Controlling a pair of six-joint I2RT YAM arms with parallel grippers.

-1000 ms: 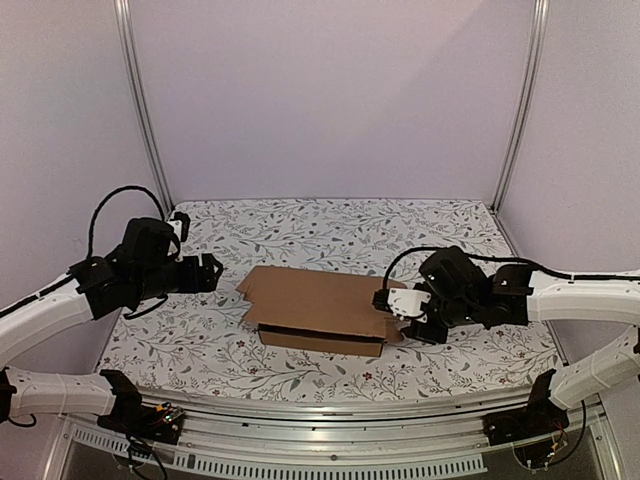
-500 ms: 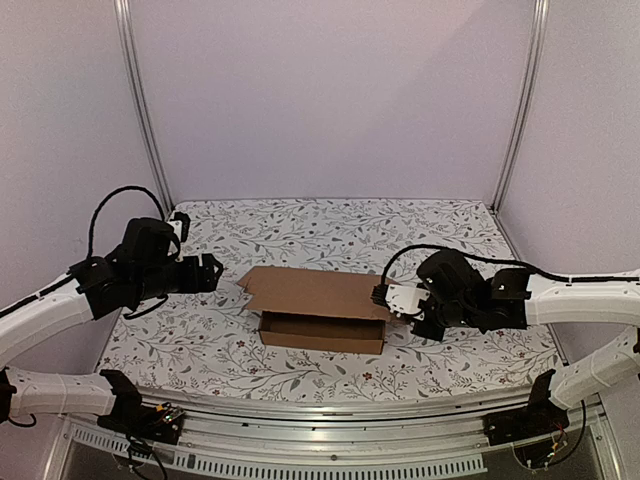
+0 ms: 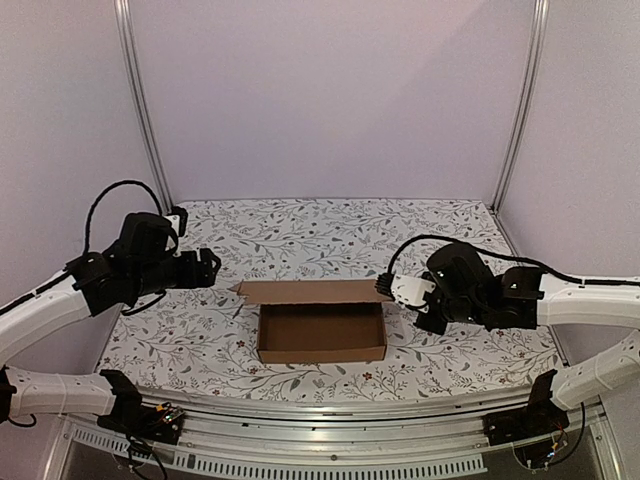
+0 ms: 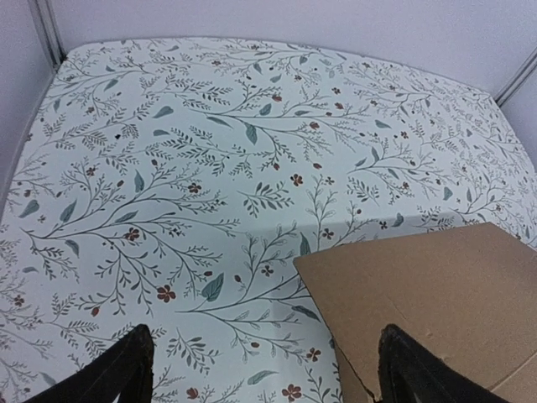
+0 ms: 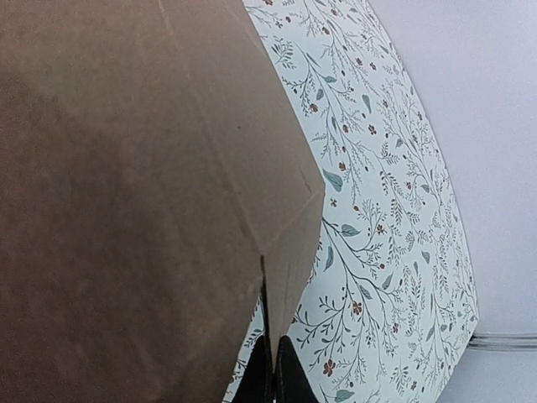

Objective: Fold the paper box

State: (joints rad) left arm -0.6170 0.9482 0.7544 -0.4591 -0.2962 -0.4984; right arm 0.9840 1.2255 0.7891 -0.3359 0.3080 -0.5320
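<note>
The paper box [image 3: 322, 335] lies mid-table as a shallow brown tray with its inside showing and its lid panel half raised from the far side. My right gripper [image 3: 385, 287] is at the lid's right corner. In the right wrist view this gripper [image 5: 274, 348] is shut on a thin flap edge of the box [image 5: 126, 185]. My left gripper [image 3: 212, 268] hovers just left of the lid's left corner, apart from it. From the left wrist view that gripper [image 4: 265, 332] stands wide open over the cloth, with the cardboard [image 4: 436, 294] by its right finger.
The table carries a floral cloth [image 3: 330, 225]. Plain walls with metal uprights [image 3: 140, 110] close the back and sides. A metal rail [image 3: 330, 415] runs along the near edge by the arm bases.
My right gripper has swung the lid up from flat over the tray to half raised, which uncovered the inside, and then shut on the lid's flap. The left arm has barely moved.
</note>
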